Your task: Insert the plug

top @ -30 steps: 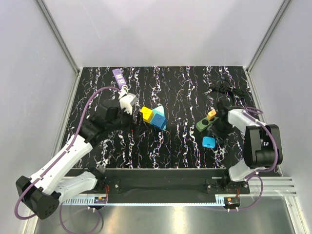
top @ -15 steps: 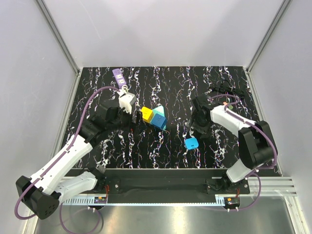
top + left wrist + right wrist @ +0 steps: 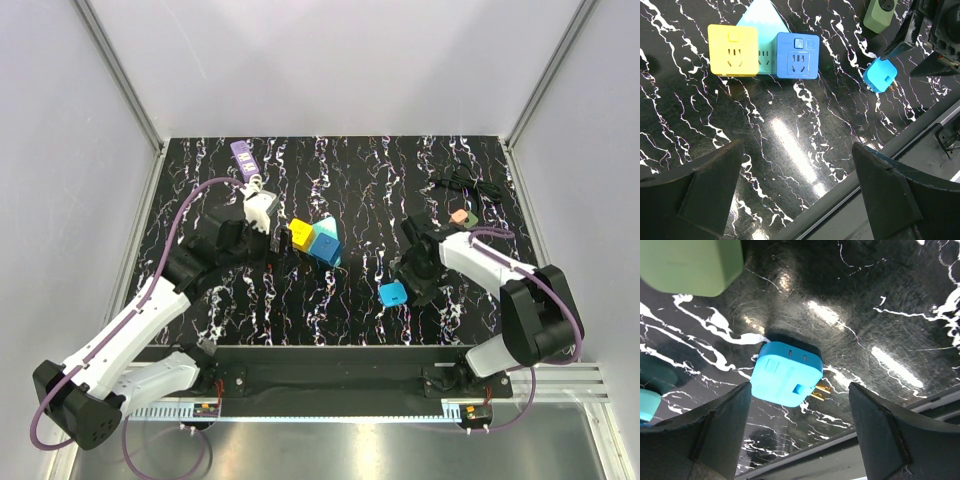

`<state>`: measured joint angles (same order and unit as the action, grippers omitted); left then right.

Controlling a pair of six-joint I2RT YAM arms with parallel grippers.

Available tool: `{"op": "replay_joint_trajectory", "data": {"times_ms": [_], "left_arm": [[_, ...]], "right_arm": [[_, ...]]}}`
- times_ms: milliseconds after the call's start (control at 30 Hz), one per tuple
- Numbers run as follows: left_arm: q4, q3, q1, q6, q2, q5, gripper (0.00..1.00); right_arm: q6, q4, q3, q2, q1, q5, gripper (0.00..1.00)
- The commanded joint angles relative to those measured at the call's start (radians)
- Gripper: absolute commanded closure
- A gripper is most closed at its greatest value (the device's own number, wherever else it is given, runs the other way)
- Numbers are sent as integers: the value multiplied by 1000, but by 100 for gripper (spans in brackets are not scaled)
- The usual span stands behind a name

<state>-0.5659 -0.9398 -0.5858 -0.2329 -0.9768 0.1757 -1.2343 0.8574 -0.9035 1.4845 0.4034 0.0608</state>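
1. Right tool [image 3: 799, 407]: fingers spread, wider than a second ago, pinching nothing. The blue plug [image 3: 786, 374] lies loose on the bench [image 3: 880, 300] between them, prongs toward 4 o'clock.
2. Top view: the plug has shifted toward 9 o'clock and now sits at 4 o'clock of the yellow socket [image 3: 300, 235] and blue socket [image 3: 326, 246]. Judged: let go for a regrasp, not inserted.
3. Left tool [image 3: 797, 165]: spread, empty.
4. Green socket [image 3: 687, 262]: cut off at the frame edge and hidden under the right arm from above. Prong count unclear.
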Motion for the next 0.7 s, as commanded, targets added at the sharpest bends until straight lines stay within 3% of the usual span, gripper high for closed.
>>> {"op": "replay_joint_trajectory", "data": {"times_ms": [0, 467, 667], "left_arm": [[49, 1, 3, 12, 24, -12, 5], [47, 6, 3, 20, 30, 4, 5], [49, 10, 3, 12, 26, 5, 6]], "right_arm": [[-80, -64, 26, -13, 17, 28, 15], [-159, -130, 72, 46, 41, 88, 16], [-149, -155, 74, 59, 45, 109, 25]]}}
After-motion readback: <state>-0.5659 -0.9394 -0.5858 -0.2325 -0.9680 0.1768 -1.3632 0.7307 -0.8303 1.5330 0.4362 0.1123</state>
